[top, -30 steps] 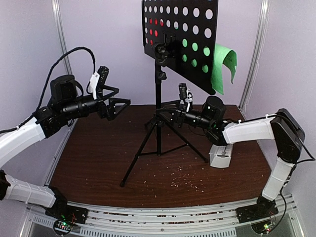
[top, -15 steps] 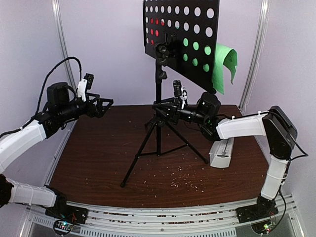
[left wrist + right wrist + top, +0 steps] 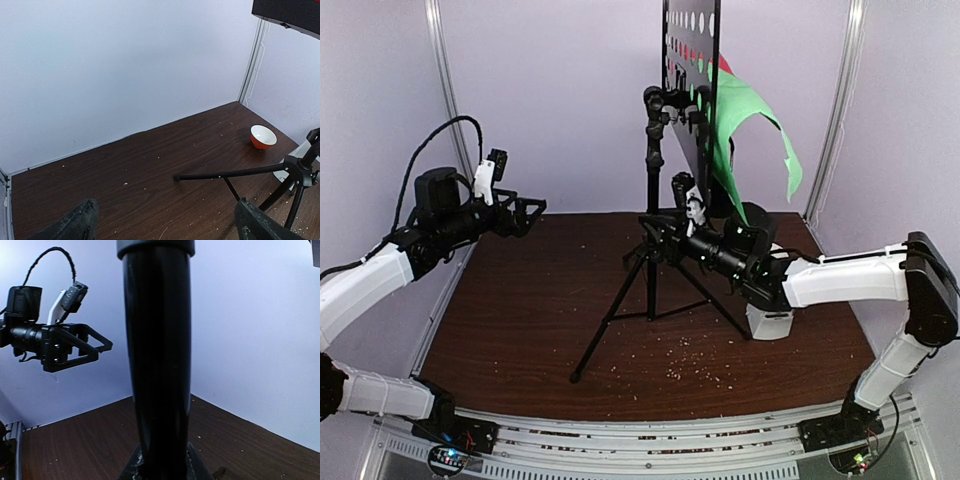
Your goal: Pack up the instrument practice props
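One music stand (image 3: 651,285) stood mid-worktop (image 3: 510,340) on three legs, its desk turned edge-on. It carried two sheets, one green sheet (image 3: 750,120) and one red sheet (image 3: 724,65). One white metronome (image 3: 768,323) sat under the right arm. The right gripper (image 3: 658,232) was at the pole, and I could not tell how its jaws stood. The left gripper (image 3: 528,210) hovered well apart, jaws wide. One bowl (image 3: 263,136) sat near the back wall.

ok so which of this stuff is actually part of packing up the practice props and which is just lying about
Part of the job: music stand, green sheet, red sheet, white metronome.
Just lying about: orange-and-white bowl, crumbs on the table.
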`<state>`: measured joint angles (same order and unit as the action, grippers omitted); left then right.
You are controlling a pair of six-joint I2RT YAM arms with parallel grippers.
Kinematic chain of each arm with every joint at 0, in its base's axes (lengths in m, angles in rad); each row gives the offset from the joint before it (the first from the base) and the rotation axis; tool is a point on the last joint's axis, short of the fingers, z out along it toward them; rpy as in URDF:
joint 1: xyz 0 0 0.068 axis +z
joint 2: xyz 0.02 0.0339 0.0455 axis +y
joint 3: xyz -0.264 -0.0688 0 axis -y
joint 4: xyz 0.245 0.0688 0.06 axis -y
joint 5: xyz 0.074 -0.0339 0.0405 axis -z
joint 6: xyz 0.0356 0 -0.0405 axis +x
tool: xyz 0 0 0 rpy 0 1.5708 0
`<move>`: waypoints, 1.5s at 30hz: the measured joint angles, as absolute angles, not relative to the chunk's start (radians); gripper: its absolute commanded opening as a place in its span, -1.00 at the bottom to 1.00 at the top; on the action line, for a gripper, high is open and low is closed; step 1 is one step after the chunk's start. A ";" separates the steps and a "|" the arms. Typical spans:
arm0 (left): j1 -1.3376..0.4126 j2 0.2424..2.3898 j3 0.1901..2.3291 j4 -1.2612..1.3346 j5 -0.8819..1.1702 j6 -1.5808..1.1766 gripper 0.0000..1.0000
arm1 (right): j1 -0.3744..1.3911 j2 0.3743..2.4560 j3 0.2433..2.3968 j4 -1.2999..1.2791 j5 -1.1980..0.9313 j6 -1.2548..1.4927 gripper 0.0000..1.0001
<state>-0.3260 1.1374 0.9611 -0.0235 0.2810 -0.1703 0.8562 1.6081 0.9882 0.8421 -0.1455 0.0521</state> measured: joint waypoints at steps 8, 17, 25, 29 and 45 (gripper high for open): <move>-0.326 1.127 0.943 -0.023 0.242 -0.170 0.96 | 0.945 1.645 1.049 0.802 0.334 0.008 -1.00; -0.326 1.126 0.937 -0.023 0.231 -0.170 0.96 | 0.972 1.795 1.245 0.751 0.663 -0.014 -1.00; -0.326 1.126 0.936 -0.023 0.228 -0.170 0.97 | 0.987 1.830 1.289 0.740 0.749 -0.014 -0.09; -0.326 1.126 0.936 -0.023 0.228 -0.170 0.96 | 0.986 1.813 1.267 0.753 0.700 0.015 0.52; -0.326 1.129 0.936 -0.023 0.231 -0.171 0.96 | 0.685 1.612 0.939 0.927 -0.101 0.208 0.65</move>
<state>-0.3260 1.1290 0.9363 -0.0235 0.2314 -0.1715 0.6853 1.6119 0.9394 0.9268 -0.1005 0.2085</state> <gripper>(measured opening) 0.983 0.840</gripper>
